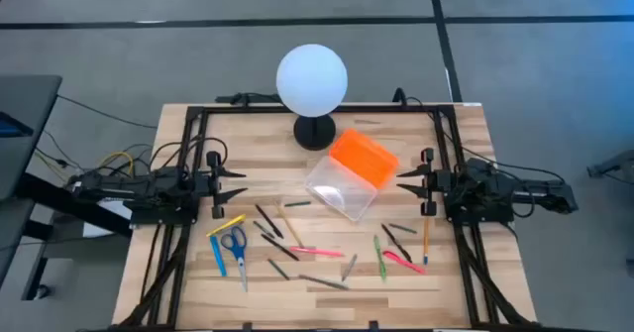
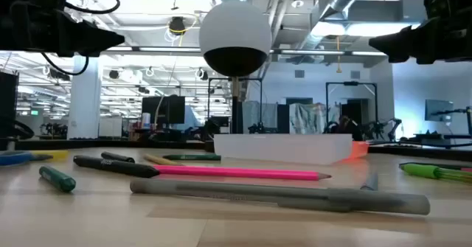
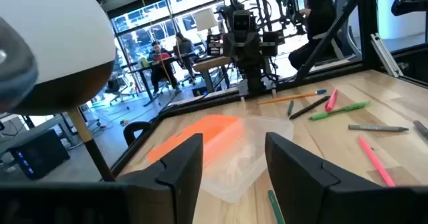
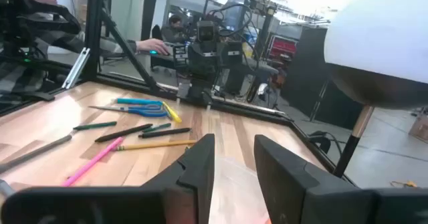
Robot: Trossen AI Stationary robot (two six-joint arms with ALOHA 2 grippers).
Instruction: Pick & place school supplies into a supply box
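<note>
Tools parted, left tool [image 1: 236, 184] and right tool [image 1: 408, 181] hovering empty; nothing picked yet. Next: reach for a pen [image 1: 297, 250], then supply box [image 1: 352, 173].

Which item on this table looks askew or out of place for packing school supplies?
The supply box lies at an angle to the table's edges, near the globe lamp, which is no school supply. Pens and pencils lie scattered loose. Left gripper and right gripper wait open at either side.

Place: robotics lab / open office | evidence: exposed ceiling ducts [image 2: 354, 0], desks w/ monitors [image 2: 164, 107], seated people [image 3: 158, 53], more robot rigs [image 3: 242, 30]
</note>
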